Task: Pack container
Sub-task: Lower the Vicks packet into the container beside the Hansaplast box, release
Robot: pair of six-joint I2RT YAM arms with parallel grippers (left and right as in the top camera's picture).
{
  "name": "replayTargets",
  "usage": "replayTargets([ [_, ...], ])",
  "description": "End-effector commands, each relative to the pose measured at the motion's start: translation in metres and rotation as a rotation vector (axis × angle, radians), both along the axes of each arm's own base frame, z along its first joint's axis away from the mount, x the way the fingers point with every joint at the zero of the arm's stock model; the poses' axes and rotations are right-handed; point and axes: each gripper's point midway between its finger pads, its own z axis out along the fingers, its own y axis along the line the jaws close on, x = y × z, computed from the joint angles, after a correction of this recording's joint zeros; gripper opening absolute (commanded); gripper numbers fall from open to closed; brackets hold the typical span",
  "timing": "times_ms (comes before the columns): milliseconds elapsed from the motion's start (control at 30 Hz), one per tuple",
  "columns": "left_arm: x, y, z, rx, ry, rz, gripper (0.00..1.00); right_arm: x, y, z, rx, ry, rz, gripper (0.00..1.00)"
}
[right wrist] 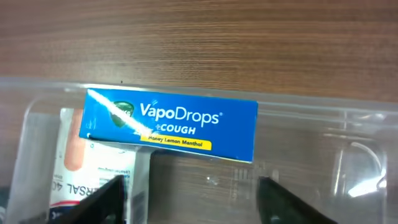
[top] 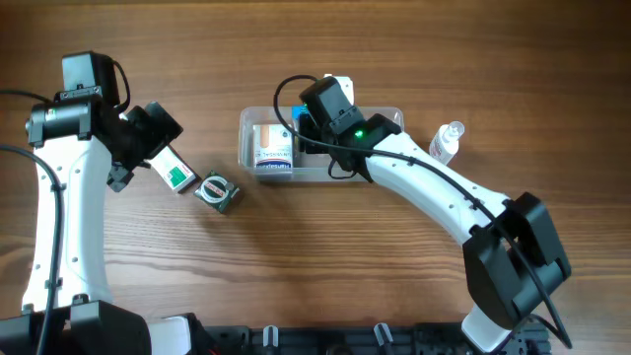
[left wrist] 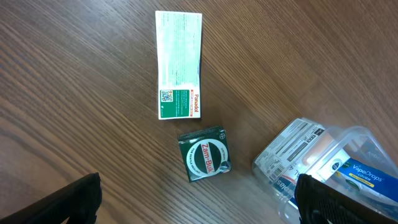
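Toward the far middle of the wooden counter (top: 296, 59), clear container (top: 245, 138) holding a blue box (right wrist: 171, 123) and white box (top: 274, 148), right fingers (right wrist: 102, 205) apart above it, left fingers (left wrist: 62, 202) wide apart over a green-white box (left wrist: 179, 65) and small green box (left wrist: 204, 155)

You are looking at a clear, colourless container (right wrist: 348, 124) and a bright blue box (right wrist: 171, 121) showing white lettering over a yellow strip. The brown, wood-grained table (left wrist: 62, 93) is carrying a white-and-green box (left wrist: 179, 65) and a dark green box (left wrist: 204, 154) bearing a white oval.
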Motion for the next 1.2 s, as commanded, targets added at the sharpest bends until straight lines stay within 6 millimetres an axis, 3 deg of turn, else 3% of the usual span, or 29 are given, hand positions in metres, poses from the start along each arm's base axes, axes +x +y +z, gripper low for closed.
replayTargets([
  [0,0.001,0.0,-0.002,-0.008,0.004,0.001,1.0,0.003,0.005,0.029,-0.007,-0.073,0.066,0.52],
  [67,0.001,0.0,-0.002,-0.008,0.004,0.001,1.0,0.004,0.001,0.051,-0.003,-0.124,0.06,0.45],
  [167,0.001,0.0,-0.002,-0.008,0.004,0.001,1.0,0.005,-0.003,0.074,0.015,-0.18,0.047,0.09],
  [200,0.001,0.0,-0.002,-0.009,0.004,0.0,1.0,0.006,-0.002,0.08,0.019,-0.196,0.056,0.04],
  [400,0.001,0.0,-0.002,-0.008,0.004,0.001,1.0,0.01,0.003,0.075,0.007,-0.209,0.089,0.04],
  [867,0.001,0.0,-0.002,-0.008,0.004,0.001,1.0,0.046,0.028,0.055,0.024,-0.308,0.116,0.05],
  [1167,0.001,0.0,-0.002,-0.008,0.004,0.001,1.0,0.056,0.028,0.039,0.005,-0.315,0.093,0.06],
])
